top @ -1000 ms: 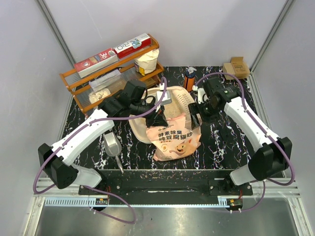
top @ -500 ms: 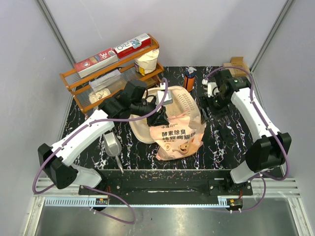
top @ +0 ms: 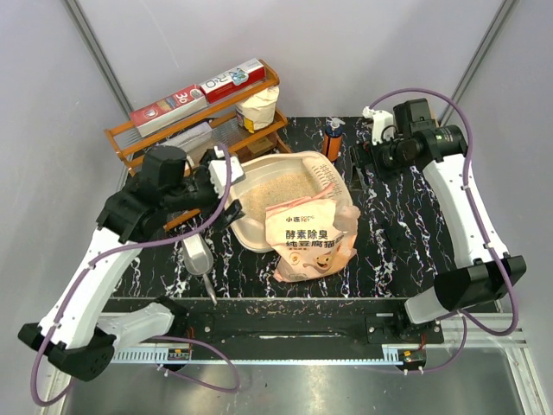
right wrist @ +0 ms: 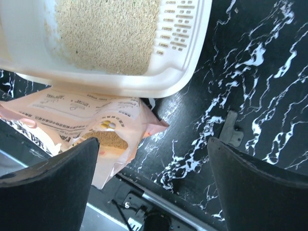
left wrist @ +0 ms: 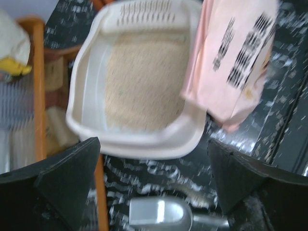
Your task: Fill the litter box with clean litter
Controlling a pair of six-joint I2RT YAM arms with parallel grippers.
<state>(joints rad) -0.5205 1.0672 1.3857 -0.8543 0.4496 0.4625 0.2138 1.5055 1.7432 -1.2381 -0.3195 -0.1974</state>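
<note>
Marbled surface (right wrist: pixel 250 96) holds the litter box (right wrist: pixel 120 83), seemingly filled with clean litter (right wrist: pixel 106 33); left fingers (left wrist: pixel 53 187) and right fingers (right wrist: pixel 260 192) spread wide, empty.

I work in a lab test cell, not a home. Plain grey panels (top: pixel 363 52) wall in my surface (top: pixel 397 251) on three sides, held by bare metal posts (top: pixel 87 52). A metal rail (top: pixel 294 344) with bolted mounts runs along the near edge. Purple cables (top: pixel 413 90) trail loose. Staged props fill a rack (top: pixel 115 137) at the far left corner.
</note>
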